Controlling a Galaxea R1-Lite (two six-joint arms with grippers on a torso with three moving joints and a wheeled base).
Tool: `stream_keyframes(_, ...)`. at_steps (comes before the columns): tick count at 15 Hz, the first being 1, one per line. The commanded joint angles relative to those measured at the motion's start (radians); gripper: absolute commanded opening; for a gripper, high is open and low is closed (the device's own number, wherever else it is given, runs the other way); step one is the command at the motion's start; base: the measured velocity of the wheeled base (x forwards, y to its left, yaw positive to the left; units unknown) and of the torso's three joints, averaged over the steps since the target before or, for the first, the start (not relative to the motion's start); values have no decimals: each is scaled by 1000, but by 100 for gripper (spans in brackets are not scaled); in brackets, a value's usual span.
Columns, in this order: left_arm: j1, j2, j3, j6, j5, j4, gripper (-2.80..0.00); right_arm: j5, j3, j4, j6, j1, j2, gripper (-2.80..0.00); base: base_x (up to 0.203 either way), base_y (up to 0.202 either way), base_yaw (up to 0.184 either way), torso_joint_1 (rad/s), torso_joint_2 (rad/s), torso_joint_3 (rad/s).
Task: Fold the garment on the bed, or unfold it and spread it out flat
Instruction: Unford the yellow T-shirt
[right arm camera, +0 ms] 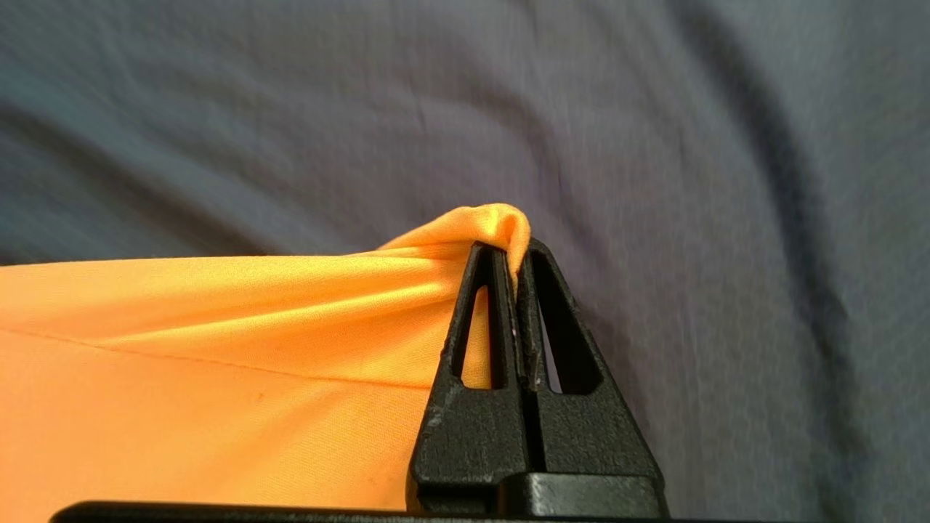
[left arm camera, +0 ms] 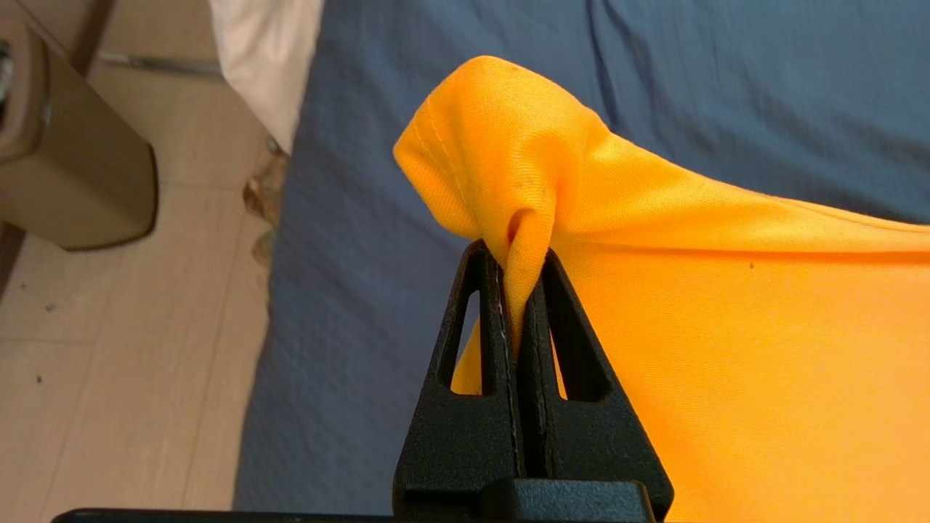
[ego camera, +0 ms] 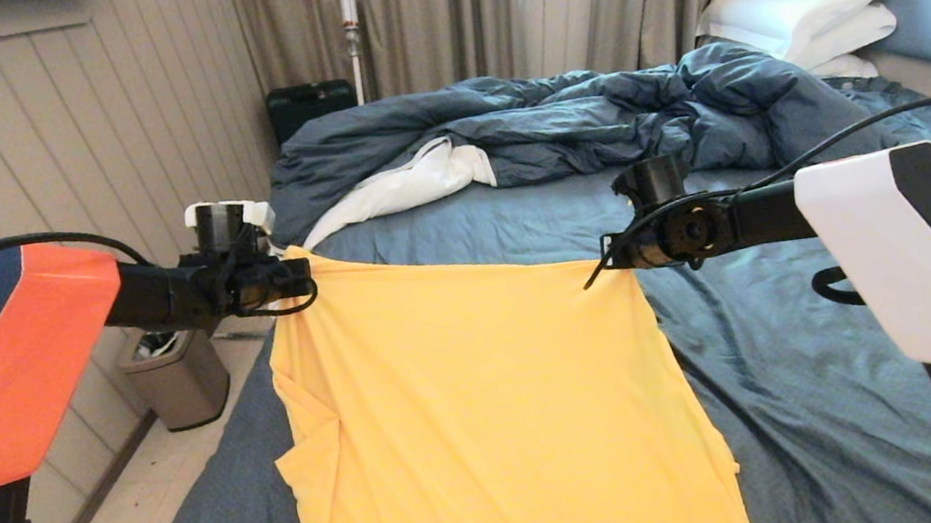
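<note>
the garment (ego camera: 483, 401) is hanging as a yellow sheet over the near end of the bed (ego camera: 811, 397), top edge running left to right between both arms, lower part draping toward us. we're seeing the left gripper (left arm camera: 519, 254) pinching one top corner and the right gripper (right arm camera: 514, 250) pinching the other, level, well apart. we're judging the next move as lowering it forward onto the sheet, short of the rumpled duvet (ego camera: 590, 117).

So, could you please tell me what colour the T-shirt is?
The T-shirt is plain bright yellow, clearest in the head view.
</note>
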Motion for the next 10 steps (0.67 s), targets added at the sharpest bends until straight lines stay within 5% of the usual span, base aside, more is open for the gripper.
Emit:
stream_keyframes(1, 11, 15, -50, -2, 1, 17, -280, -24, 0, -41, -5, 8, 3, -280, 0, 0, 0, 0, 0, 0)
stream_keyframes(10, 35, 107, -191, 0, 3, 87, -280, -81, -1, -136, -103, 30, 51, -280, 0, 0, 0, 0, 0, 0)
